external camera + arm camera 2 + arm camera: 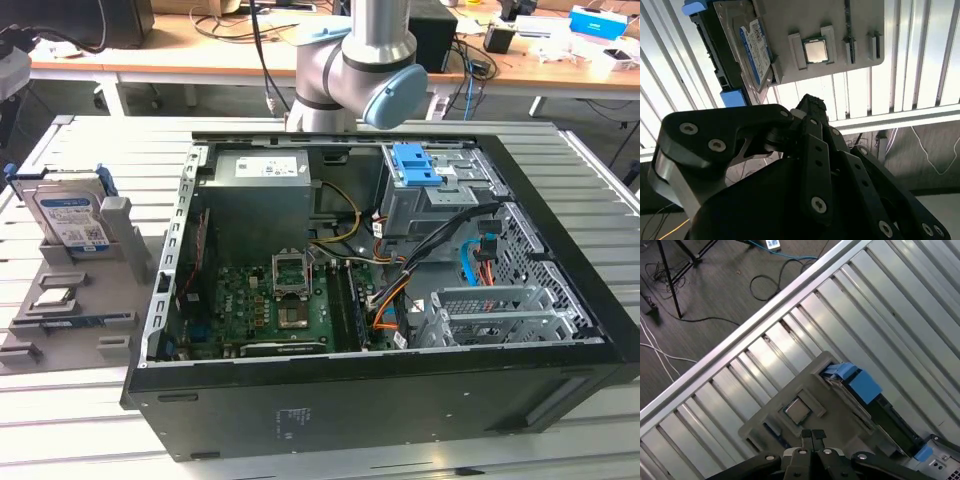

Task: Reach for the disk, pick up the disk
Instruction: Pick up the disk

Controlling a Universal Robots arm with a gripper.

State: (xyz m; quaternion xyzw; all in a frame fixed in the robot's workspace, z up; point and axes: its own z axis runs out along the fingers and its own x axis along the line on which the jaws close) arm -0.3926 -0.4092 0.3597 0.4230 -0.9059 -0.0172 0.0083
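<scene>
Claw (813,433) is clenched w/ nothing in it: the tips are pressed together in both wrist views. It hangs in the air over the grey holder (840,410), not touching it. The disk (72,215) isn't grabbed yet. In the exterior view it sits approx 9 o'clock from the open PC case (350,370), on the exterior view's left. It stands tilted on edge in the holder's far slot, label facing the cam, blue rails on both ends. A small square chip (55,297) lies flat in the same holder at approx 6 o'clock from the disk, apart from it. The holder rests on the slatted metal table (120,150). The arm (360,70) comes in at 12 o'clock, behind the case.
</scene>
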